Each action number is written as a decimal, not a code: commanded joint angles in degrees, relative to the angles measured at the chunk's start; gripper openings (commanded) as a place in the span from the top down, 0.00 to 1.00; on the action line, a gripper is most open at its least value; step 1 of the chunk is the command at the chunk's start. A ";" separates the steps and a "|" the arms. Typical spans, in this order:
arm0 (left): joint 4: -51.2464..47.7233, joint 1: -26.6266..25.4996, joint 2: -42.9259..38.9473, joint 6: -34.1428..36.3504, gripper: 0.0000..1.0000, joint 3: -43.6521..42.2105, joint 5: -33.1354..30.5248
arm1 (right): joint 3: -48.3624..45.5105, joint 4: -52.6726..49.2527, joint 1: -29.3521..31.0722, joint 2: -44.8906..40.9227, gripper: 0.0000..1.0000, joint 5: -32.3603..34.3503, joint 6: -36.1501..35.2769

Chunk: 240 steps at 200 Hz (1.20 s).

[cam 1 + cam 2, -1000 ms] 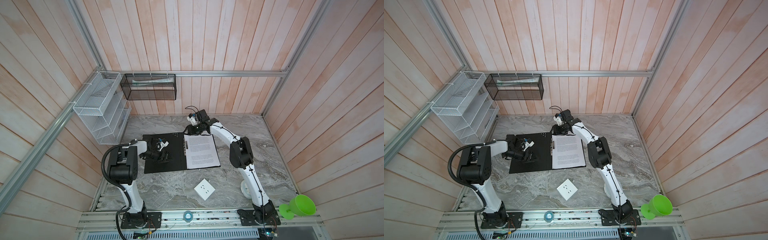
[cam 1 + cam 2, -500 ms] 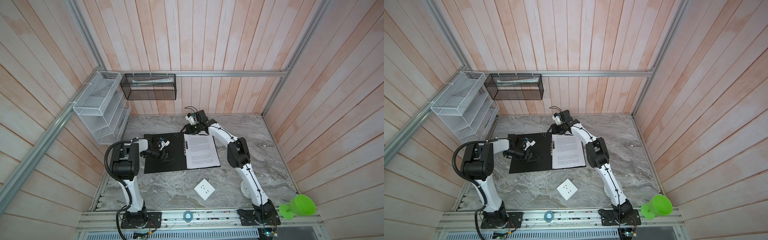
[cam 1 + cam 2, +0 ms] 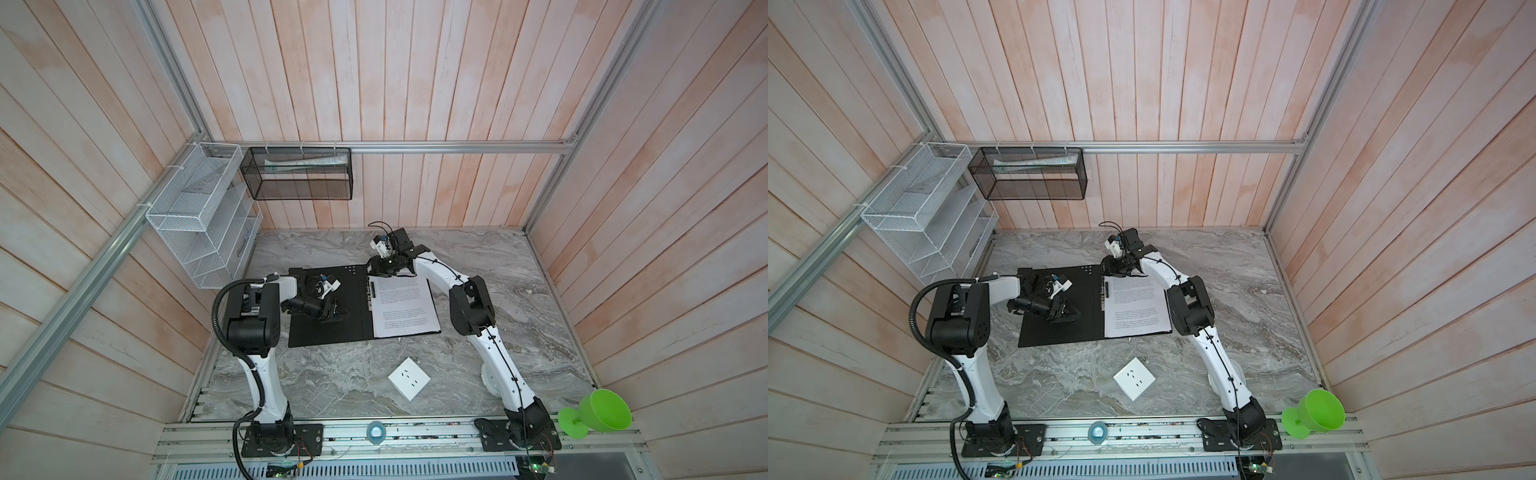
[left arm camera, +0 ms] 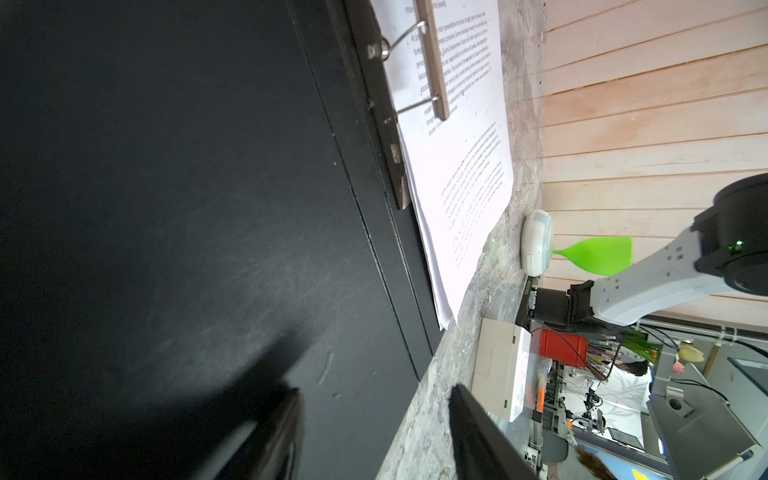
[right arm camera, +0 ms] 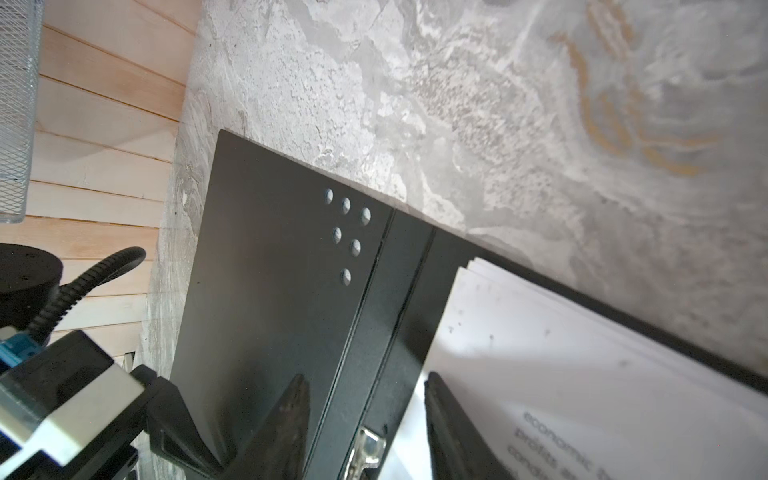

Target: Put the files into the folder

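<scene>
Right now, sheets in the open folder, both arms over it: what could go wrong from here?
1. The files are fanned at the corner, not squared; closing the folder could crease them or leave edges out.
2. The right gripper, jaws open, straddles the spine by the clip; a move might snag it or drag the top sheet.
3. The left gripper hovers over the left cover; swinging that cover shut could hit the right gripper.

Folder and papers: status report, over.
Left gripper open over bare half of folder. Right gripper open, astride the clip. Papers inside, folder open flat. Nothing blocking.
</scene>
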 commanded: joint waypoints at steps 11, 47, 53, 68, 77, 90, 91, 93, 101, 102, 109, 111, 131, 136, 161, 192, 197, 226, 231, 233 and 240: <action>-0.09 -0.26 2.31 0.92 0.41 0.42 -2.53 | 1.36 -1.64 0.56 1.12 0.52 -3.13 -0.84; -0.19 -0.24 2.99 0.77 0.41 0.81 -2.93 | 1.57 -3.55 0.58 0.92 0.52 -4.89 -2.64; -0.20 -0.24 3.11 0.64 0.41 0.85 -2.99 | 1.56 -3.64 0.62 0.78 0.52 -5.20 -2.85; -0.22 -0.24 3.25 0.53 0.41 0.98 -2.94 | 1.81 -4.07 0.48 0.60 0.52 -5.82 -3.27; -0.10 -0.23 3.30 0.42 0.41 0.99 -2.94 | 1.83 -3.94 0.56 0.32 0.53 -6.24 -3.40; 0.11 -0.28 3.35 0.24 0.41 1.14 -2.93 | 1.75 -3.67 0.50 0.03 0.52 -7.25 -3.40; 0.09 -0.25 3.35 0.20 0.41 1.13 -2.96 | 1.79 -3.66 0.53 0.01 0.52 -7.31 -3.40; 0.07 -0.28 3.30 0.16 0.41 1.12 -2.96 | 1.82 -3.58 0.55 0.02 0.52 -7.40 -3.36; 0.07 -0.29 3.41 0.07 0.41 1.14 -2.91 | 1.87 -3.30 0.55 -0.13 0.52 -8.08 -3.18; 0.07 -0.30 3.42 0.07 0.41 1.17 -2.95 | 1.89 -3.25 0.51 -0.16 0.52 -8.12 -3.16; -0.01 -0.28 3.51 0.01 0.41 1.31 -2.98 | 1.94 -3.11 0.57 -0.26 0.53 -8.71 -3.14; -0.06 -0.26 3.50 0.01 0.41 1.36 -2.97 | 1.96 -3.05 0.56 -0.27 0.53 -8.87 -3.14; -0.11 -0.23 3.46 -0.03 0.41 1.59 -2.97 | 2.01 -2.55 0.59 -0.46 0.53 -10.21 -2.70; -0.11 -0.23 3.51 -0.03 0.41 1.64 -2.99 | 2.05 -2.50 0.51 -0.60 0.53 -10.64 -2.70; -0.13 -0.24 3.51 -0.05 0.41 1.65 -2.89 | 2.10 -2.51 0.57 -1.23 0.53 -11.57 -2.95; -0.06 -0.24 3.59 0.06 0.41 1.48 -2.96 | 2.19 -3.36 0.57 -1.94 0.53 -12.08 -3.53; -0.12 -0.23 3.59 0.05 0.41 1.55 -2.98 | 2.19 -3.74 0.56 -1.91 0.53 -12.09 -3.71; 0.11 -0.23 3.27 -0.18 0.41 1.57 -2.86 | 2.06 -6.02 0.56 -4.07 0.54 -12.28 -4.98; 0.11 -0.29 3.22 -0.21 0.41 1.64 -2.79 | 2.01 -6.45 0.62 -4.33 0.53 -12.27 -5.27; 0.14 -0.29 3.21 -0.25 0.41 1.82 -2.74 | 1.94 -6.63 0.64 -4.45 0.53 -12.26 -5.38; 0.20 -0.23 3.16 -0.42 0.41 1.82 -2.68 | 1.92 -7.35 0.71 -4.87 0.54 -12.14 -5.88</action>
